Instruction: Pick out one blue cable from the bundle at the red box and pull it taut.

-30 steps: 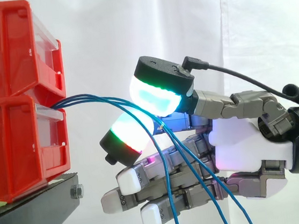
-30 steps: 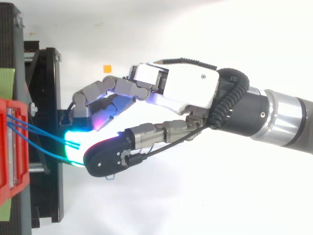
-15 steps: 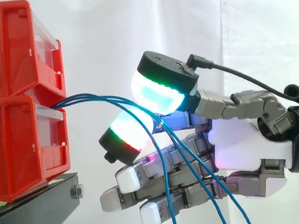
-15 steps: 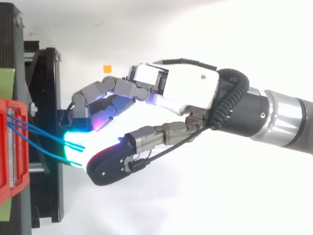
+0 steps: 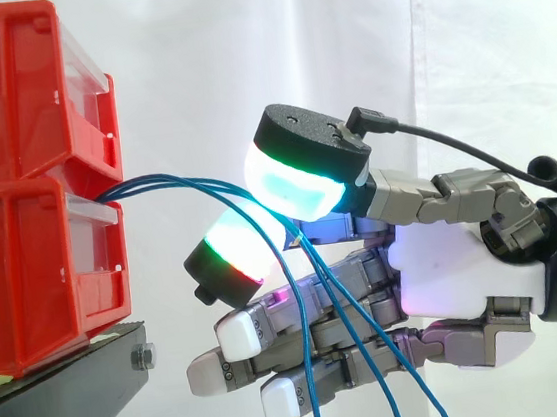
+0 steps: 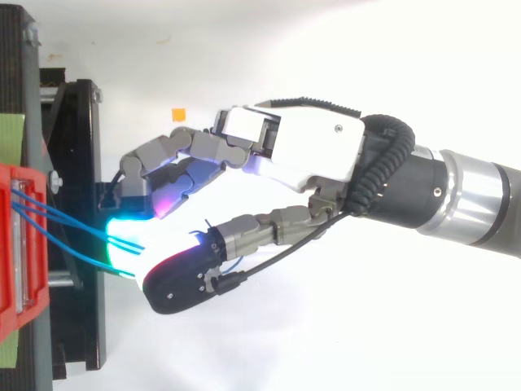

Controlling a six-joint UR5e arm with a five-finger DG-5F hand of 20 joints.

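Cables (image 5: 170, 186) leave the box (image 5: 24, 268) and sag just off its front, where the hand (image 5: 462, 273) pinches several strands between two pads (image 5: 296, 181); we fear pulling now tightens them all, not one.

Robotics lab bench rig. Stacked red bins (image 5: 16, 198) on a black stand (image 5: 61, 379), with a plain white curtain (image 5: 339, 30) behind the bins as a backdrop. An industrial robot arm (image 6: 468, 195) with a multi-finger hand (image 5: 457, 269) and glowing sensor pads faces the bins' open fronts.
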